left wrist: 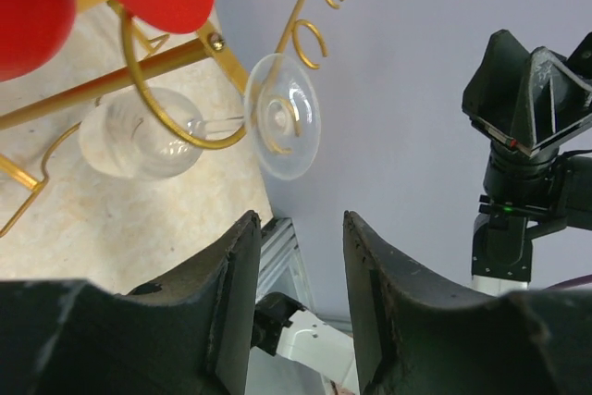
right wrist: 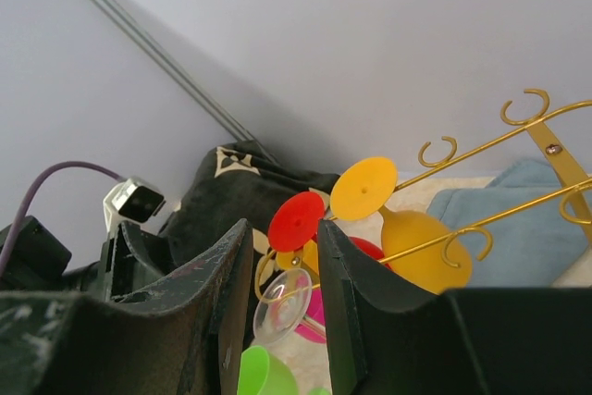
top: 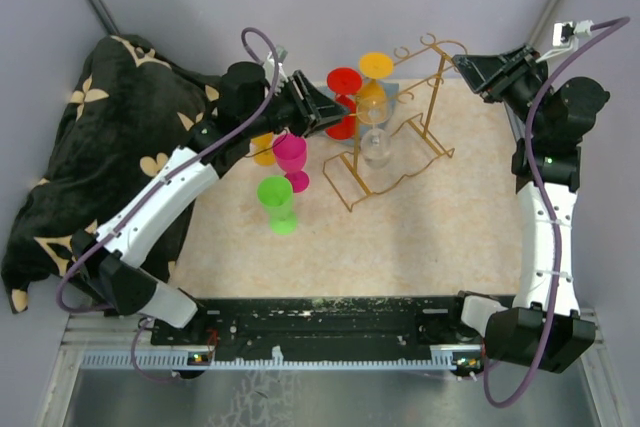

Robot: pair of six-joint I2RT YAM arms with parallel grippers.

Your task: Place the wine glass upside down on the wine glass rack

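Note:
The gold wire wine glass rack point(top: 425, 132) stands at the table's back middle. A clear wine glass point(top: 374, 133) hangs upside down from its near rail; in the left wrist view its foot point(left wrist: 285, 117) rests on the curled rail and its bowl point(left wrist: 139, 136) hangs below. A red glass point(top: 344, 97) and an orange glass point(top: 375, 77) also hang upside down. My left gripper point(top: 333, 112) is open and empty, just left of the clear glass point(right wrist: 282, 307); it holds nothing in its wrist view point(left wrist: 301, 256). My right gripper point(top: 468, 65) is open and empty, right of the rack.
A pink glass point(top: 292, 157) and a green glass point(top: 278, 202) stand on the beige mat left of the rack, with a yellow glass point(top: 263, 149) partly under my left arm. A black patterned cloth point(top: 90, 137) lies at far left. A blue cloth point(right wrist: 499, 219) lies behind the rack.

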